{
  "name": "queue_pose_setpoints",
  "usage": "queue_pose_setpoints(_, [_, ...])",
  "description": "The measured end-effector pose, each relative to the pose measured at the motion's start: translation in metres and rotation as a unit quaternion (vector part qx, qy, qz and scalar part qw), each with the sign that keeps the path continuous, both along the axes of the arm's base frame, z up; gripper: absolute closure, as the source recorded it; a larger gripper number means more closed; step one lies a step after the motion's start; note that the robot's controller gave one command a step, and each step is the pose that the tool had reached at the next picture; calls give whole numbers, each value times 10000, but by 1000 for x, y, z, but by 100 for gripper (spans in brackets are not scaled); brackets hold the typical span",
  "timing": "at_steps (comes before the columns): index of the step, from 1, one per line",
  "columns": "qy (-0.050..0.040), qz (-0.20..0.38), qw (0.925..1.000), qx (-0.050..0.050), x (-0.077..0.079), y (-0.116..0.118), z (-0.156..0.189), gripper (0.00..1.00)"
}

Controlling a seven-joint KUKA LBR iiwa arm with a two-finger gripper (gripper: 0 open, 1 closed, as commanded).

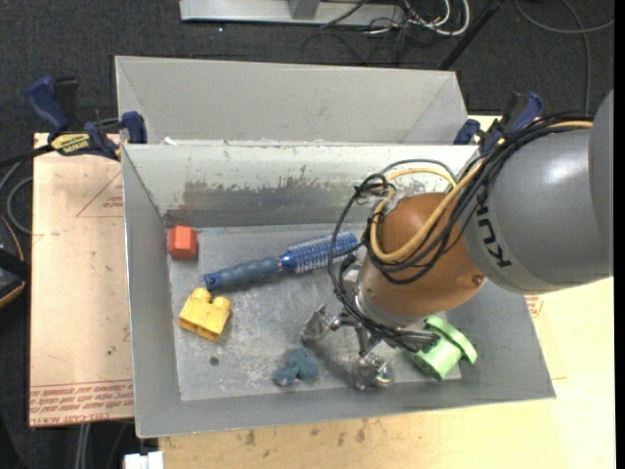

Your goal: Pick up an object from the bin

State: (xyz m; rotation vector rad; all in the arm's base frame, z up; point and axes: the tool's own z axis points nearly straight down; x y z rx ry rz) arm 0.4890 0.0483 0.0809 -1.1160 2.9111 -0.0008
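One arm (547, 213) reaches down from the right, pincer (347, 350) spread open beside a green spool (444, 350).

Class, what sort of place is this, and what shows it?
Probably a robotics lab: a robot arm reaches into a grey metal bin holding a blue brush and a yellow block, with cables on the floor behind.

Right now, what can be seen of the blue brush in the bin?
The blue brush lies flat on the bin floor, slanted: smooth handle at lower left, near the yellow block, bristled head at upper right, its tip hidden behind the arm's cables. It looks like plastic.
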Motion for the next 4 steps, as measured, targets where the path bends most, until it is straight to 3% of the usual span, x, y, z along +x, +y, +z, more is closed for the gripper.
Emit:
queue_pose_setpoints(1, [90, 920, 9957, -28, 11, 70, 6, 0])
queue_pose_setpoints(2, [101, 2286, 9734, -65, -5, 1, 2, 0])
queue_pose_setpoints(3, [84, 2035, 9790, -46, -8, 39, 7, 0])
queue_pose_setpoints(4, [99, 2008, 9796, -48, -8, 37, 6, 100])
